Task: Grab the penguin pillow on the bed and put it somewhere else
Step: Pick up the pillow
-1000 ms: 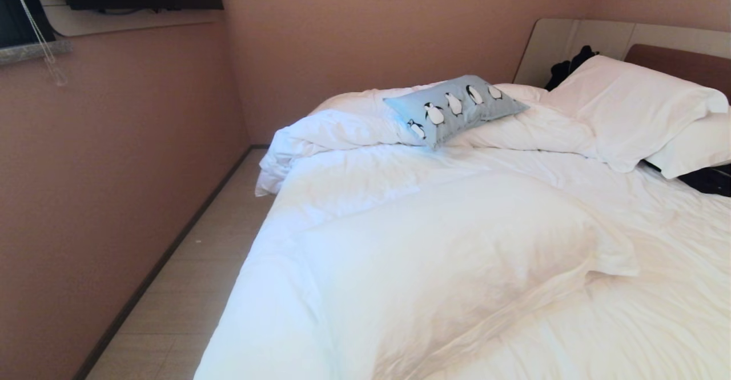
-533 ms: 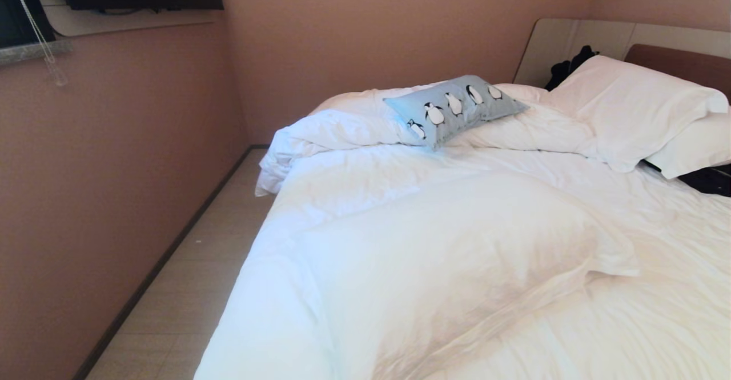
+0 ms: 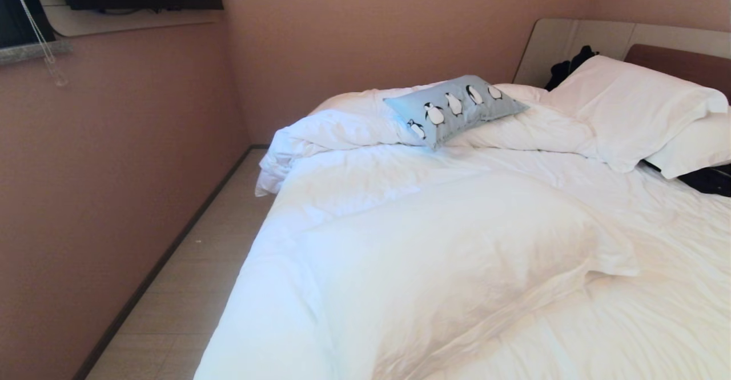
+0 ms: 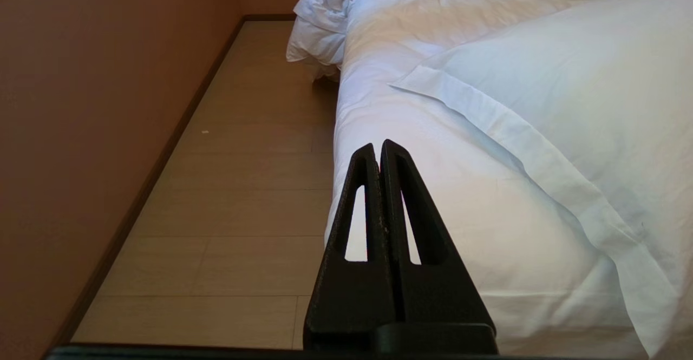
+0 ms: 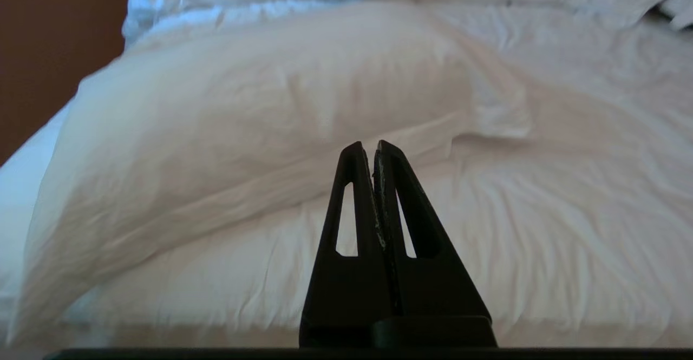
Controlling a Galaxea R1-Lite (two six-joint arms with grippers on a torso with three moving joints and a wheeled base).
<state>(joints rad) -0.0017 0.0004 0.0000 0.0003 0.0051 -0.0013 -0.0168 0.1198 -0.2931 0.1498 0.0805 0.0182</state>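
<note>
Head view: the penguin pillow (image 3: 454, 107) is seen lying on the rumpled duvet at the far side of the bed (image 3: 457, 266), ungrasped, so it's only the approach stage; a long reach is probably needed. No writing spotted.

Left wrist view: left gripper (image 4: 377, 151) pinched closed, parked by the bed edge.

Right wrist view: right gripper (image 5: 369, 151) closed too, empty, aimed over the duvet.

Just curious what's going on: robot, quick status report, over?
Both grippers shut, empty, low by bed. Penguin pillow untouched, far side. White pillow lies between.
</note>
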